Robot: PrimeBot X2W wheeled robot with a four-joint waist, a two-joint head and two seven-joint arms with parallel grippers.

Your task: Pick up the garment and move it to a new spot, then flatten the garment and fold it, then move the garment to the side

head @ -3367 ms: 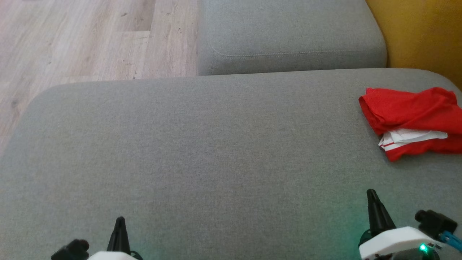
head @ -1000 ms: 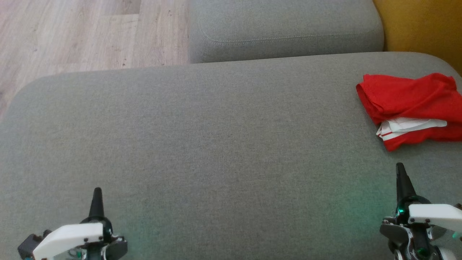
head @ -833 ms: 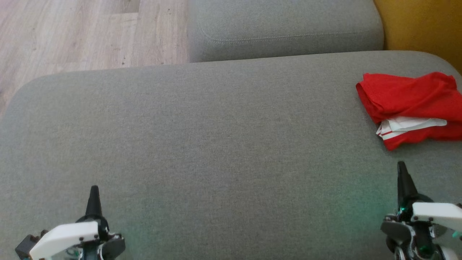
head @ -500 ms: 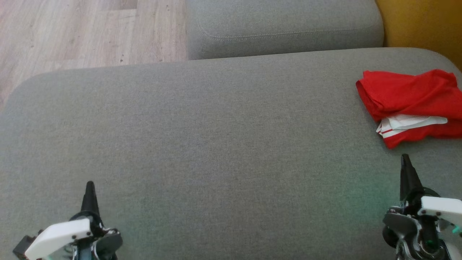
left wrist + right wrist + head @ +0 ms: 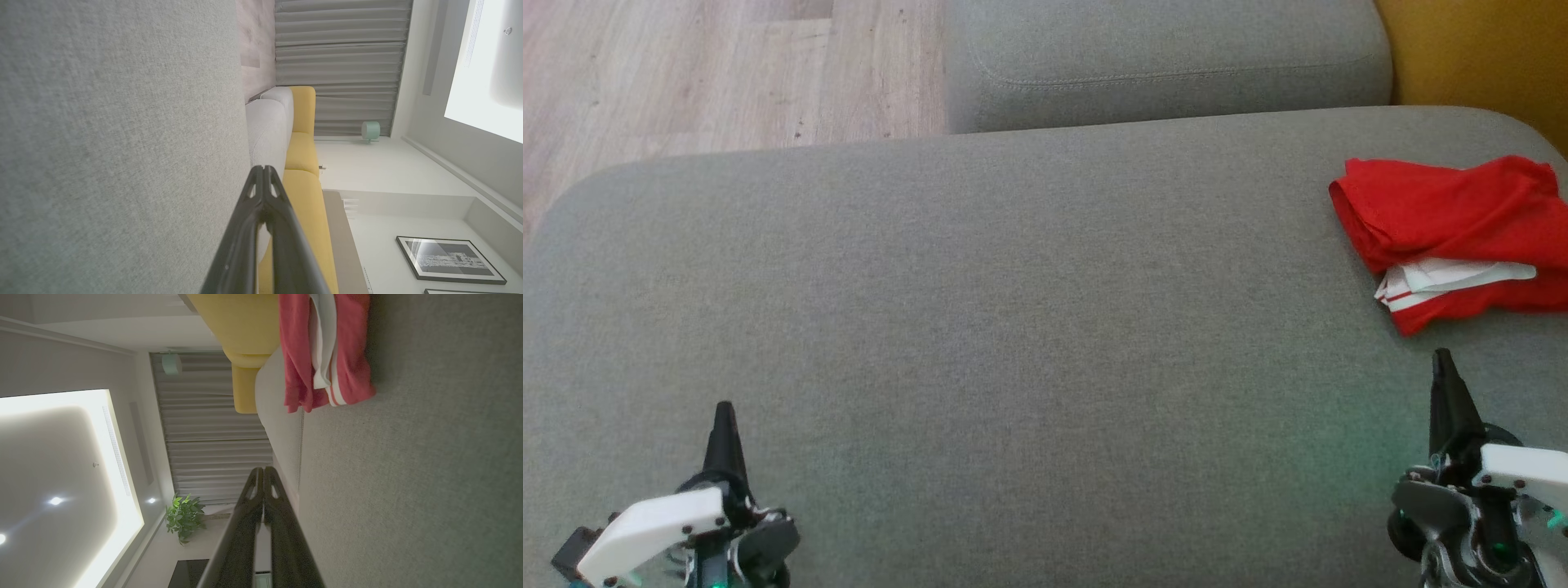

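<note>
Head view — red garment point(image 5: 1450, 216) on grey sofa point(image 5: 1013, 327).

Left claw point(image 5: 723, 412) and right claw point(image 5: 1444, 361): slim black tapered fingers point(image 5: 237, 253), white screw-studded shells point(image 5: 654, 523), grey housings point(image 5: 1421, 498), green lights point(image 5: 1496, 549).

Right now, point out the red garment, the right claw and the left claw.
red garment point(image 5: 1445, 212): head view, on its upper red fold.
right claw point(image 5: 1444, 363): head view, at its closed tips.
left claw point(image 5: 723, 412): head view, at its closed tips.

No lettering is legible anywhere; the framed picture point(image 5: 450, 259) shows only blurred grey marks.
</note>
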